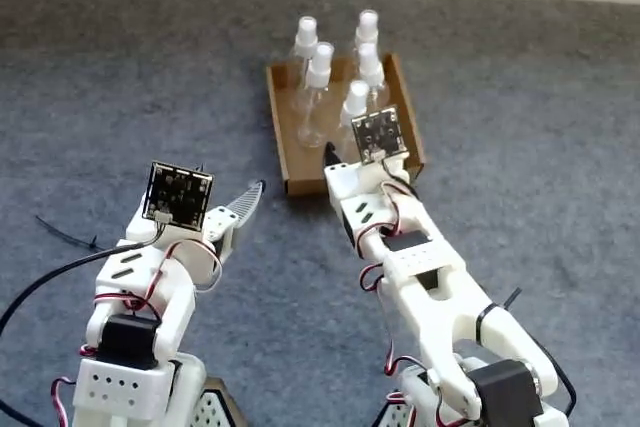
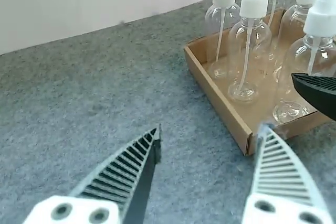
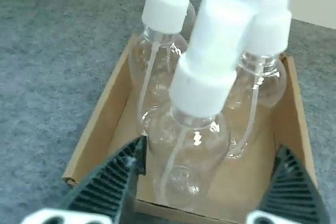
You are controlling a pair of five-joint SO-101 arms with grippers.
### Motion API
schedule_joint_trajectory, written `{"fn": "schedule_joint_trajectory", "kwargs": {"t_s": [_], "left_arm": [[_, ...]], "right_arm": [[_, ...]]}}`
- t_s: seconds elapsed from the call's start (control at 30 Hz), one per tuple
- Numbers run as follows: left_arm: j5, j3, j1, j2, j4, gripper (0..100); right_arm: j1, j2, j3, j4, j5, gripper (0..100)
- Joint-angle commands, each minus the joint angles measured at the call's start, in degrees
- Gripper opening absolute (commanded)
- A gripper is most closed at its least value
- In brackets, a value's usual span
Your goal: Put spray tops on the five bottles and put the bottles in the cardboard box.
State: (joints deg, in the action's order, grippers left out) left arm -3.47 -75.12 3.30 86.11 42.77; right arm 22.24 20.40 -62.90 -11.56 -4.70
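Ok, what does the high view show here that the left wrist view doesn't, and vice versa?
High view adds: both arms from above, the right arm at the near end of the cardboard box, and a black cable tie on the carpet. Left wrist view adds: the open left tool close up, and dip tubes inside the bottles. Both: the box, the capped bottles standing in it, and grey carpet.
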Motion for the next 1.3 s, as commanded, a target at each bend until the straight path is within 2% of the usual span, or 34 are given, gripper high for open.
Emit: {"fn": "schedule_joint_trajectory", "kwargs": {"t_s": [0.0,0.17,0.5,0.7,0.8,1.07,1.27], "left_arm": [[-0.5,0.2,-0.5,0.4,-1.1,27],[-0.5,0.2,-0.5,0.3,-1.1,27],[-0.5,0.2,-0.6,0.7,-1.1,27],[-0.3,0.6,-3.5,0.7,-1.1,26],[-0.4,0.7,-5.9,0.7,-1.3,21],[-0.5,-2.6,-11.1,0.7,-1.1,19],[-0.3,-7.3,-13.3,0.7,-1.3,19]], "right_arm": [[0.0,0.9,3.4,-0.8,-0.8,29.3],[-0.3,9.3,4.4,9.9,-0.8,29.3],[-4.7,36.7,8.9,40.2,-0.9,27.8],[-9.0,46.1,-0.6,43.3,-1.0,7.2],[-11.8,51.3,-7.3,43.5,-1.0,0.3],[-17.9,69.1,-26.0,43.6,-1.3,0.5],[-18.4,83.1,-39.0,43.6,-9.9,0.5]]}}
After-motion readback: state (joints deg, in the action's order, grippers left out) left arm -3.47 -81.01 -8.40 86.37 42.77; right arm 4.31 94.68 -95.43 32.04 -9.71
